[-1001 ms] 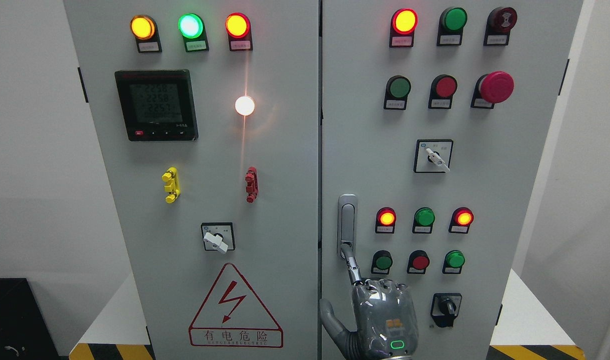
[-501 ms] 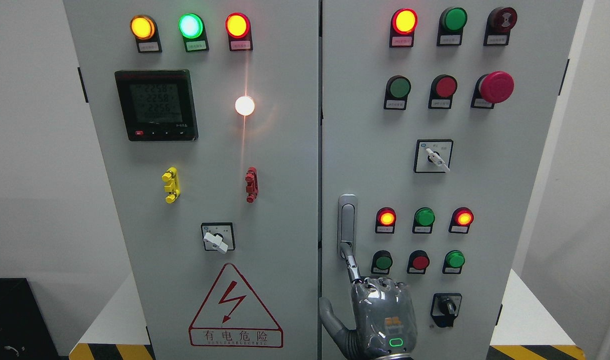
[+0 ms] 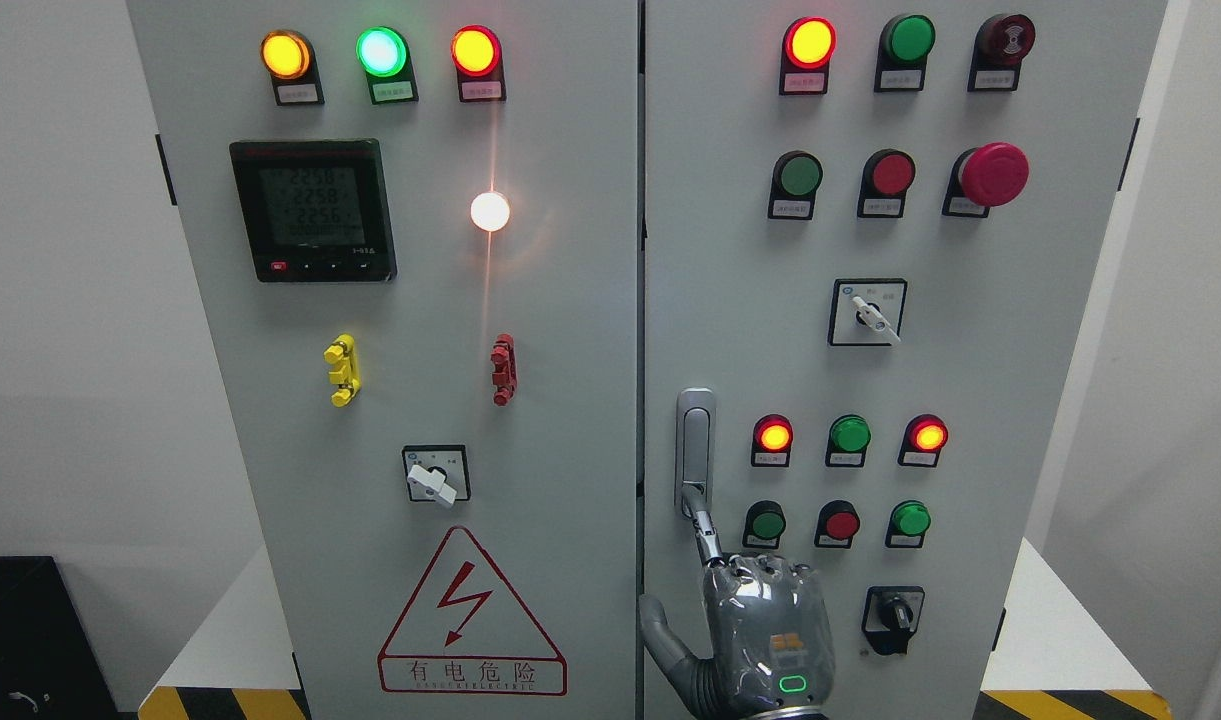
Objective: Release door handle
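At the bottom edge of the frame, right of the middle, the right hand [image 3: 760, 630] shows its grey back, with a green light near the wrist. Its index finger [image 3: 705, 535] is stretched upward, and the tip touches the lower end of the door handle [image 3: 694, 452]; the thumb sticks out to the upper left, and the other fingers are folded at the knuckles. Nothing is clasped in the hand: only the one fingertip meets the handle.

The door handle is a silver vertical bar at the left edge of the right cabinet door [image 3: 970, 380], in the lower middle of the frame, just right of the seam between the two doors. To the right of the handle stand two rows of three round lamps and buttons, and below them a black rotary switch [image 3: 892, 618].

Higher on the same door are a white selector switch [image 3: 868, 313], a red mushroom button [image 3: 992, 174] and more lamps along the top.

On the left cabinet door [image 3: 270, 450] are a red warning triangle [image 3: 470, 620] at the bottom, a meter display [image 3: 313, 210] at the upper left, and three lit lamps above it.
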`<state>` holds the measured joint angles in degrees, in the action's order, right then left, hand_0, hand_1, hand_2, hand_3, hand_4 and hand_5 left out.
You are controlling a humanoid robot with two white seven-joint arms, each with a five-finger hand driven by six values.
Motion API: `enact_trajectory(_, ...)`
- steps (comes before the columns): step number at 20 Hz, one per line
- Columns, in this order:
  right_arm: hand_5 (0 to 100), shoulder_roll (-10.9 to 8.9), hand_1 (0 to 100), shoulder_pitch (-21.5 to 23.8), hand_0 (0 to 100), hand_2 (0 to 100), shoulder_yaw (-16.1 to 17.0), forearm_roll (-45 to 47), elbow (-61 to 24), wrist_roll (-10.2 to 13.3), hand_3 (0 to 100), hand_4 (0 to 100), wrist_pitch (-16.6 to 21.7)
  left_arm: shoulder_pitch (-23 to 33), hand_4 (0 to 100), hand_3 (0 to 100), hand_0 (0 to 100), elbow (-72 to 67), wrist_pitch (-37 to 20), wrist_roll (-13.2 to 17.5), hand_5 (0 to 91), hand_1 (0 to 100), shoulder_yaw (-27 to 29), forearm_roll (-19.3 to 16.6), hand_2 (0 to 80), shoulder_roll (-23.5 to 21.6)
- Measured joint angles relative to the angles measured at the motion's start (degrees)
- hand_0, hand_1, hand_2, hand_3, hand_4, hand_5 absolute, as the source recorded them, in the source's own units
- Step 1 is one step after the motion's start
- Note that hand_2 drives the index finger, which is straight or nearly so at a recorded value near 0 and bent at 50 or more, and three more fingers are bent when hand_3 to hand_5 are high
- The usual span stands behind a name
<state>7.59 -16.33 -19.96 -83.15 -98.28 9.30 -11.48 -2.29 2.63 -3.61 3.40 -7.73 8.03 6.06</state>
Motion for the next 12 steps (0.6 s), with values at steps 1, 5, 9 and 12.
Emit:
enact_trajectory(1, 100, 0.00, 34, 0.0, 41, 0, 0.0, 0.0, 0.0, 0.0, 100, 100, 0.0, 0.0, 0, 0, 12, 0.0, 0.0, 0.0, 0.0, 56, 0.0, 0.0, 0.0, 0.0)
enact_trajectory(5, 100, 0.00, 34, 0.0, 41, 0, 0.1, 0.0, 0.2, 0.0, 100, 100, 0.0, 0.0, 0, 0, 12, 0.0, 0.0, 0.0, 0.0, 56, 0.0, 0.0, 0.0, 0.0)
enact_trajectory(9, 100, 0.00, 34, 0.0, 41, 0, 0.2, 0.0, 0.4, 0.0, 100, 100, 0.0, 0.0, 0, 0, 12, 0.0, 0.0, 0.0, 0.0, 56, 0.0, 0.0, 0.0, 0.0)
enact_trajectory(12, 100, 0.00, 34, 0.0, 41, 1, 0.2, 0.0, 0.6, 0.0, 100, 100, 0.0, 0.0, 0, 0, 12, 0.0, 0.0, 0.0, 0.0, 56, 0.0, 0.0, 0.0, 0.0)
